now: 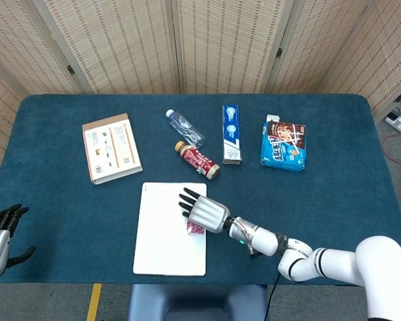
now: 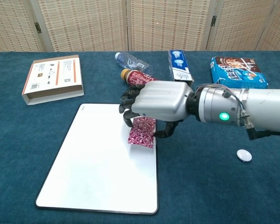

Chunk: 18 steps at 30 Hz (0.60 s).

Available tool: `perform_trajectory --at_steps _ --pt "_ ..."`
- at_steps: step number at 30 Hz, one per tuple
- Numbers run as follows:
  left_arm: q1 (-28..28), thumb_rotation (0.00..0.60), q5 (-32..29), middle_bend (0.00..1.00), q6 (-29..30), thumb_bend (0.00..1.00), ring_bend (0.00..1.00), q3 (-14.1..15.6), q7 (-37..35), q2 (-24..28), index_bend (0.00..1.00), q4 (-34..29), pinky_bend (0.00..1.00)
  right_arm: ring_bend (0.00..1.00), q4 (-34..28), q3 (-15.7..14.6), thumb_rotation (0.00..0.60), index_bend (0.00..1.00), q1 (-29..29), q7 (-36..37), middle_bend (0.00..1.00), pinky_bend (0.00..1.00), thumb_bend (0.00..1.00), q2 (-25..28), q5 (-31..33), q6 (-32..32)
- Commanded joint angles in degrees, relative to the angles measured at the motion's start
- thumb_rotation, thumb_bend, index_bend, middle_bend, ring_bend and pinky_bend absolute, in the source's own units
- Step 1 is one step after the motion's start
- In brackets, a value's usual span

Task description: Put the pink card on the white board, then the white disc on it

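Observation:
My right hand (image 2: 154, 106) (image 1: 204, 212) holds the pink patterned card (image 2: 142, 132) (image 1: 196, 228) over the right side of the white board (image 2: 93, 163) (image 1: 166, 241). The card hangs from the fingers, just above the board's right edge. The white disc (image 2: 244, 155) lies on the blue cloth at the right, apart from the hand; the head view hides it behind my forearm. My left hand (image 1: 0, 237) rests at the far left lower corner of the head view, fingers apart, holding nothing.
Behind the board lie a red bottle (image 1: 199, 160), a clear water bottle (image 1: 184, 127), a blue-white toothpaste box (image 1: 231, 132) and a blue snack bag (image 1: 283, 146). An orange-white box (image 1: 111, 147) sits at the back left.

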Motion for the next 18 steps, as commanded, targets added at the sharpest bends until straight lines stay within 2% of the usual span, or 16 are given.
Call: perform_trajectory --at_steps 1,5,9,13,18 --pt "0.0 0.6 -0.3 0.15 -0.2 0.25 0.17 0.0 -0.4 -0.2 0.19 0.6 0.0 0.01 1.5 0.7 0.6 0.32 1.2 -1.3 0.17 0.0 0.35 -1.5 0.9 -1.2" --pt "0.0 0.6 -0.2 0.15 -0.4 0.25 0.17 0.0 -0.5 -0.4 0.19 0.8 0.0 0.01 1.2 0.7 0.6 0.12 0.9 -1.5 0.16 0.0 0.35 -1.3 1.8 -0.5" --pt "-0.1 0.6 -0.2 0.15 -0.4 0.25 0.17 -0.2 -0.4 -0.6 0.19 0.9 0.0 0.01 -0.5 -0.1 0.6 0.04 -0.3 -1.6 0.16 0.0 0.34 0.3 1.9 1.3" --pt "-0.3 0.6 0.1 0.15 -0.4 0.25 0.17 -0.2 -0.5 -0.6 0.19 0.8 0.0 0.03 -3.3 -1.6 0.6 0.06 -2.5 -0.6 0.16 0.0 0.35 3.5 1.1 4.6" --pt "-0.5 0.6 0.0 0.15 -0.8 0.25 0.17 -0.2 -0.4 -0.8 0.19 0.9 0.0 0.03 -7.7 -4.3 0.6 0.22 -7.3 0.3 0.17 0.0 0.35 9.4 0.4 10.3"
